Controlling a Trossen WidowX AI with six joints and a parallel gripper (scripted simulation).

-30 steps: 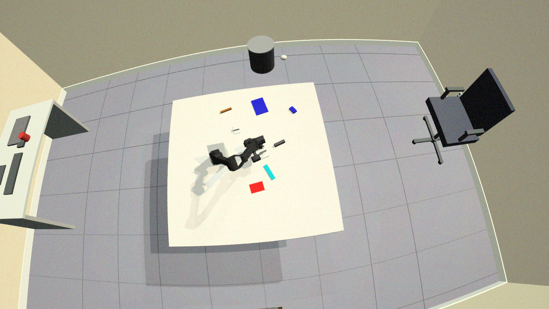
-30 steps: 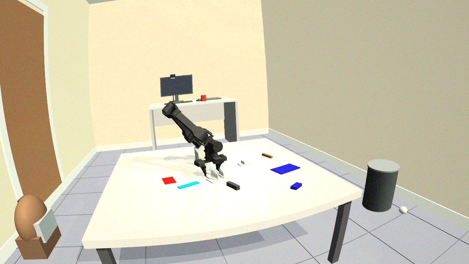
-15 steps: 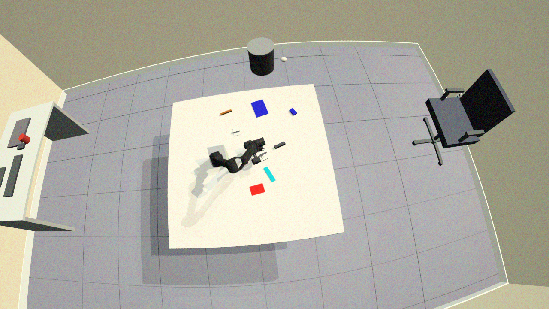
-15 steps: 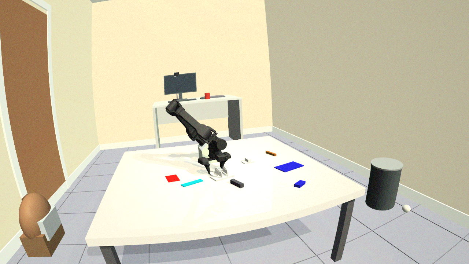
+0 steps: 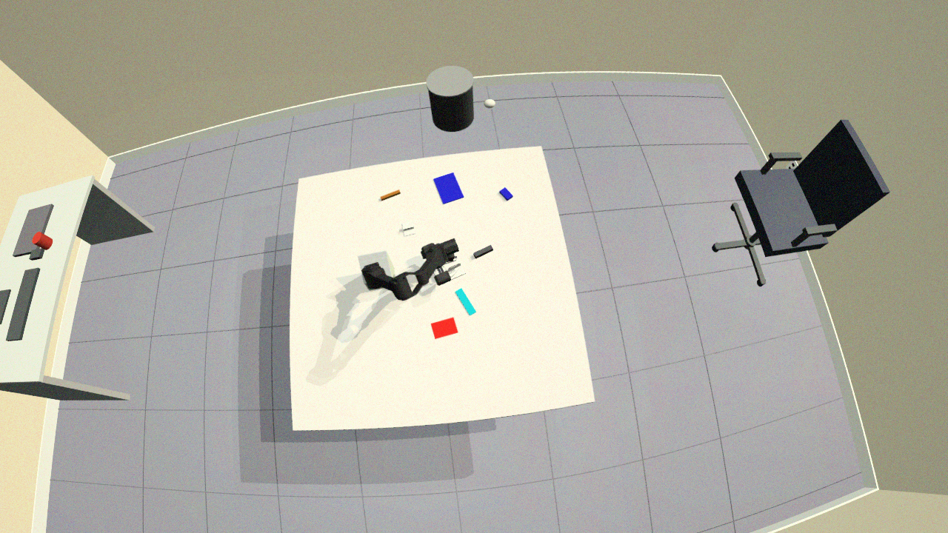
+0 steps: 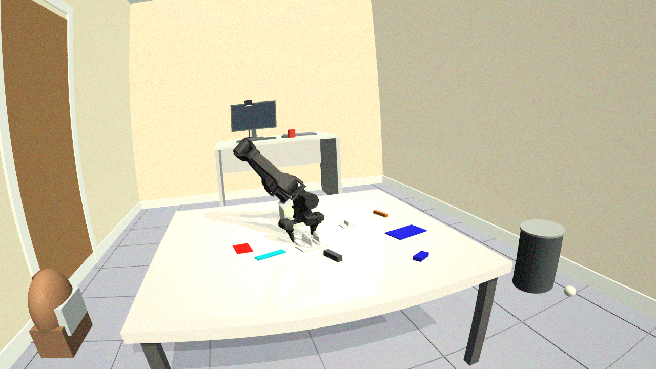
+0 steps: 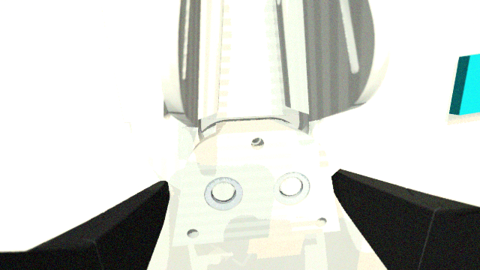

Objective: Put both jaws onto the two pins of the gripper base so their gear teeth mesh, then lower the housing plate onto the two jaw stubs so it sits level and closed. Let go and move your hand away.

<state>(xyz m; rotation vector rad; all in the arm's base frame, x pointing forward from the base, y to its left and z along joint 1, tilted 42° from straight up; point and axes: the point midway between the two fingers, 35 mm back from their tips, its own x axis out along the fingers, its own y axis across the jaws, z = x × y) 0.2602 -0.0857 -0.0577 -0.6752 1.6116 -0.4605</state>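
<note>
The pale housing plate [image 7: 259, 204] lies over the rear ends of the jaws in the wrist view, with pale round stubs showing inside its two ringed holes. The left jaw [image 7: 190, 56] and right jaw [image 7: 330, 56] stand side by side, nearly parallel. The pins and gear teeth are hidden, and I cannot tell if the plate is fully level. The white gripper base [image 6: 311, 248] lies on the table under them. My gripper [image 5: 453, 266] [image 6: 304, 237] [image 7: 251, 182] is open and empty, with one black finger on each side of the plate and a gap at both sides.
A black block [image 5: 483, 252] [image 6: 332, 255] and a cyan strip [image 5: 465, 301] [image 6: 270, 254] [image 7: 469, 84] lie near the base. A red square [image 5: 444, 328] [image 6: 242, 248], a small white part [image 5: 407, 229] [image 6: 347, 224], an orange bar [image 5: 390, 195] [image 6: 380, 213] and a blue panel [image 5: 448, 188] [image 6: 406, 232] lie farther off.
</note>
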